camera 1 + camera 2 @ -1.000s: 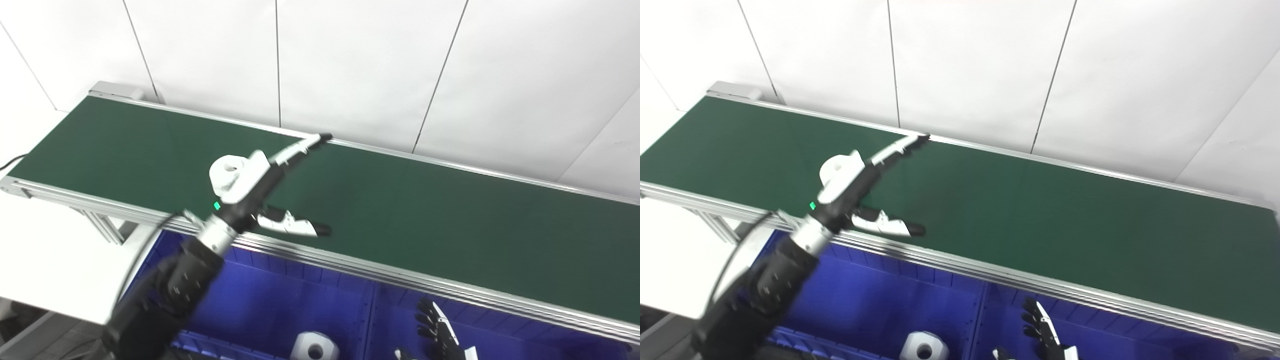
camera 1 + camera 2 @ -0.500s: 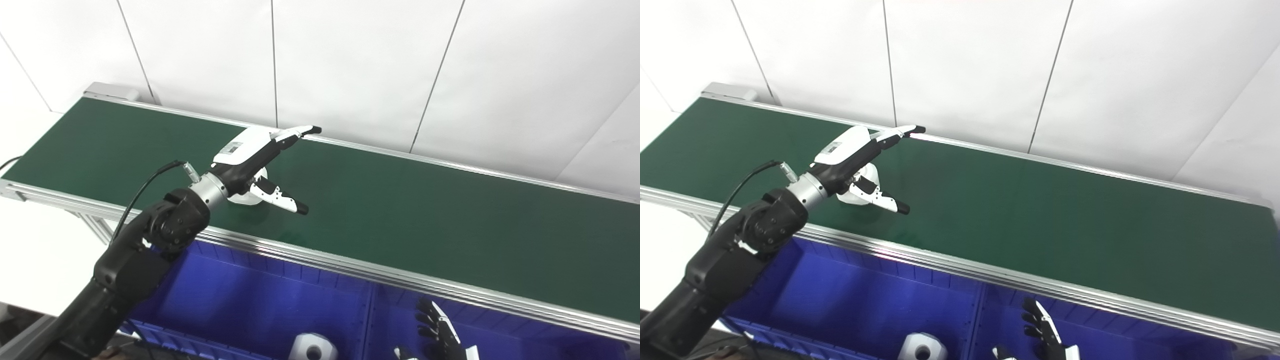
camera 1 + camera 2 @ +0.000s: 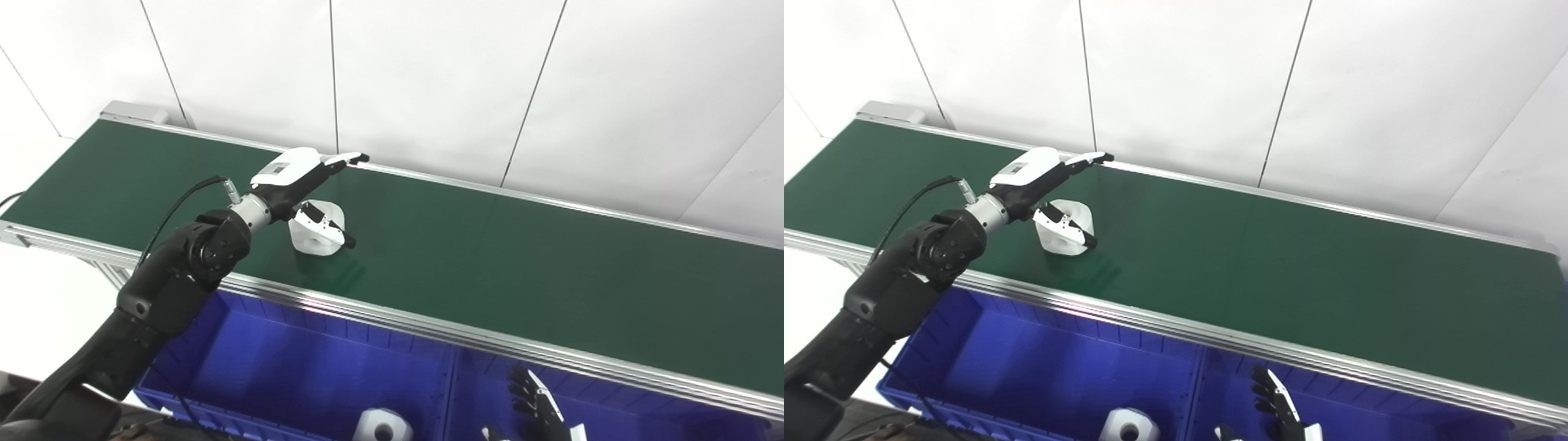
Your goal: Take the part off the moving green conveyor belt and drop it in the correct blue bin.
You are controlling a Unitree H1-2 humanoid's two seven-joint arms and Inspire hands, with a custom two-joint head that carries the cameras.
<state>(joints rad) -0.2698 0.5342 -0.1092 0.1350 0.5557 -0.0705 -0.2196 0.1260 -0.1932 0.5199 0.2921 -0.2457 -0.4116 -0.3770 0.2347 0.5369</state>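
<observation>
A white cylindrical part (image 3: 311,240) with a hole in it stands on the green conveyor belt (image 3: 490,257), left of centre. My left hand (image 3: 297,182) hovers palm-down over it, open. Its fingers (image 3: 343,160) stretch out above and beyond the part, and the thumb (image 3: 1067,228) crosses its near side. I cannot tell whether the thumb touches the part. My right hand (image 3: 539,405) stays low at the bottom edge, over the right blue bin, fingers straight and holding nothing.
Two blue bins sit below the belt's near rail (image 3: 429,327): a left one (image 3: 294,373) holding a white part (image 3: 383,427), and a right one (image 3: 618,416). A white panelled wall runs behind the belt. The belt's left end (image 3: 131,111) has a metal cap.
My left hand rose from the belt's near rail, turned palm-down and came over the part. The part has travelled a little rightward on the belt. The right hand has not moved.
</observation>
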